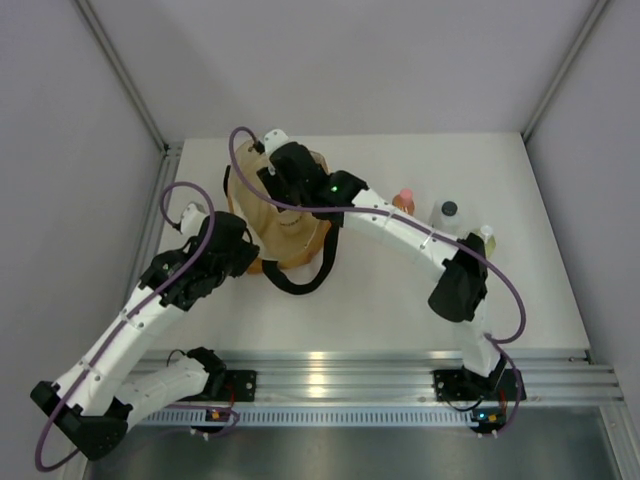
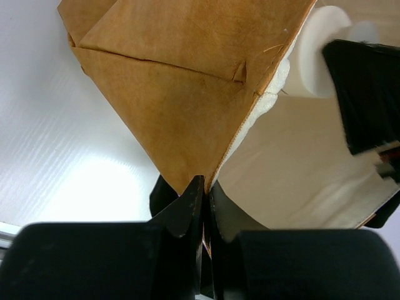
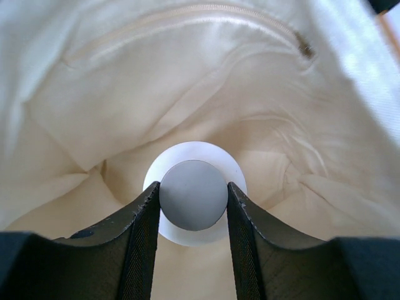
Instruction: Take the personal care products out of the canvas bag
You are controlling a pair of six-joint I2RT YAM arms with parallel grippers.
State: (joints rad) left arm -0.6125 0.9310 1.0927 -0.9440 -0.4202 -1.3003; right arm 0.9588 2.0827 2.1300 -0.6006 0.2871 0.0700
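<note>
While the white counter point(image 1: 380, 300) carries everything, the canvas bag point(image 1: 288, 232) stands at its far left, mouth upward, a black loop handle point(image 1: 300, 282) lying in front; the left arm point(image 1: 130, 320) stretches from its near-left base to the bag's left rim; the right arm point(image 1: 400, 222) bends at its elbow and reaches leftward, wrist tipped down into the bag's mouth; three products stand on the counter right of the bag: an amber bottle point(image 1: 403, 200), a whitish bottle point(image 1: 448, 213) and a yellow-green bottle point(image 1: 486, 238); only the left wrist view shows the left jaws pinched together on the bag's tan edge; the right wrist view shows the inside: cream lining point(image 3: 312, 125), a zip pocket point(image 3: 187, 25), and the right jaws clamped on the cap of a white bottle in the bag.
</note>
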